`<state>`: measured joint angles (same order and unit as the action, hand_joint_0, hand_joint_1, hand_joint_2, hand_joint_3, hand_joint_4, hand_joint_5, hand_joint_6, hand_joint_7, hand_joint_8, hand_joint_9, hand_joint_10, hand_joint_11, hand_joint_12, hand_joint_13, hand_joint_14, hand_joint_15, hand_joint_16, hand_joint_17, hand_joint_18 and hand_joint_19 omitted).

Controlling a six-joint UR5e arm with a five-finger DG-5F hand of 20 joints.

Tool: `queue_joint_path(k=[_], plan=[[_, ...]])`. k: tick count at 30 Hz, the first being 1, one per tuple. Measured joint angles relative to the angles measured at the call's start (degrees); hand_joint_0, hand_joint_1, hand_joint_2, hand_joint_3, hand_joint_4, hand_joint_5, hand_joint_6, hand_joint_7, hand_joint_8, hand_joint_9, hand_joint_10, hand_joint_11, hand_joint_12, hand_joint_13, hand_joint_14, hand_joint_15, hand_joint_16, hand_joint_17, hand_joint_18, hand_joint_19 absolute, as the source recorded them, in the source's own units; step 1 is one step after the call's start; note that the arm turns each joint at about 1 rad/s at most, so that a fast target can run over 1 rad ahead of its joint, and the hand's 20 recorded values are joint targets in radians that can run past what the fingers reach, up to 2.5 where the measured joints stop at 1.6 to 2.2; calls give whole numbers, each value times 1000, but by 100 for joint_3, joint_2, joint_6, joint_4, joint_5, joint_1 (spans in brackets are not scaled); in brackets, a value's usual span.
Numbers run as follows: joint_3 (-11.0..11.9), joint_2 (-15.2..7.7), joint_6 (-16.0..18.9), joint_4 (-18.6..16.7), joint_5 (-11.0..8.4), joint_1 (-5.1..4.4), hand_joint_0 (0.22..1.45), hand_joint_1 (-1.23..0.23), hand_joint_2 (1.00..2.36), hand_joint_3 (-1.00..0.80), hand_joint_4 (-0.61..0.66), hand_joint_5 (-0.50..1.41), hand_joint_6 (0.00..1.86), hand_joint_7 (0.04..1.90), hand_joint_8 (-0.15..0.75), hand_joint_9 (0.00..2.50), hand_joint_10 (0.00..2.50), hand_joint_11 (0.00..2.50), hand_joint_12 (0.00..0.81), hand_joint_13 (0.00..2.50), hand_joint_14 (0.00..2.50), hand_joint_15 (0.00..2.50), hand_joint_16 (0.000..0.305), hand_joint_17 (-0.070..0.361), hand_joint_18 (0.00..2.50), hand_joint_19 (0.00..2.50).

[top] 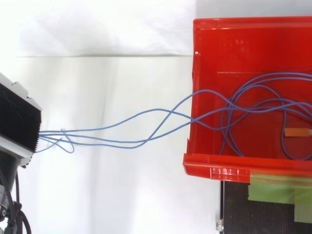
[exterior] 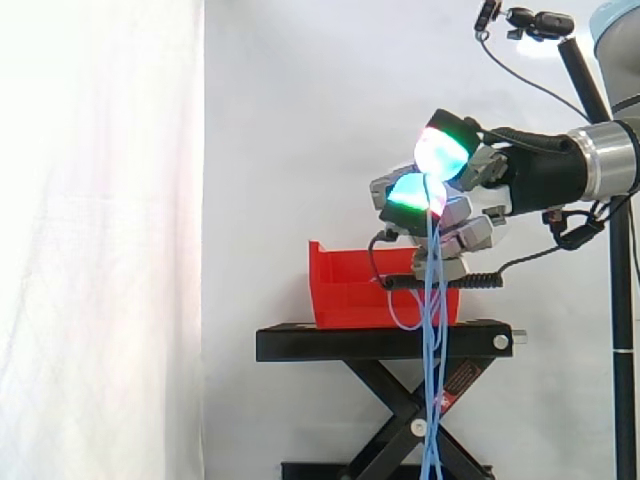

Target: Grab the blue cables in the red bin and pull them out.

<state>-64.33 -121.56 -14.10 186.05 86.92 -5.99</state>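
Blue cables [exterior: 433,300] hang from hand [exterior: 478,190] above red bin [exterior: 345,290]; fingers [exterior: 442,150] curled, pinching them; rest loops w/in bin.

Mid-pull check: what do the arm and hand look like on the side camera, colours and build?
The hand has a black body and blocky light-grey fingers. Its fingertips are thick rounded pads glowing green and cyan, one with a touch of magenta. The arm ends in a shiny silver flange ring, with a pale blue-grey cap above.
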Motion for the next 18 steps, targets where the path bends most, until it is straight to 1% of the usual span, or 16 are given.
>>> queue_joint_path(k=[3, 18], plan=[[0, 0, 0, -2, 0, 0, 953, -940, 1001, -978, -71, 640, 1146, 568, 108, 1508, 22, 1806, 253, 1600, 7, 1867, 45, 101, 1137, 1109], [0, 0, 0, -4, 0, 1, 953, -940, 1001, -969, -64, 634, 1179, 535, 118, 1510, 22, 1809, 244, 1599, 8, 1863, 45, 101, 1137, 1115]])
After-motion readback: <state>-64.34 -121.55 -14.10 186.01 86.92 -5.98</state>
